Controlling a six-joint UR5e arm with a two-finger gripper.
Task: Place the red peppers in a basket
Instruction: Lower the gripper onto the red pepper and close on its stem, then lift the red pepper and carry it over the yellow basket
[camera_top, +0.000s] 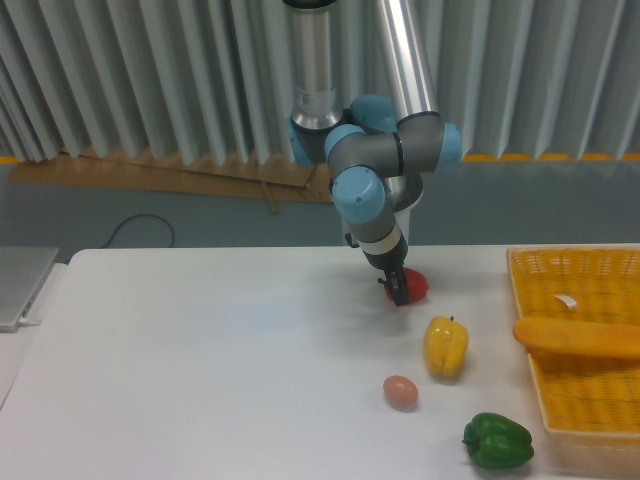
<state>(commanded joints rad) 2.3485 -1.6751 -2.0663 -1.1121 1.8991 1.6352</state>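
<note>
Dark two-finger gripper clenched on one small, glossy, round red pepper, resting on the matte white table. Right of the gripper: one yellow-orange woven plastic basket, well apart. Below it: one waxy yellow pepper, one smooth pinkish egg, one lobed green pepper.

three peppers, one red, one yellow, one green, one egg, one basket
</note>
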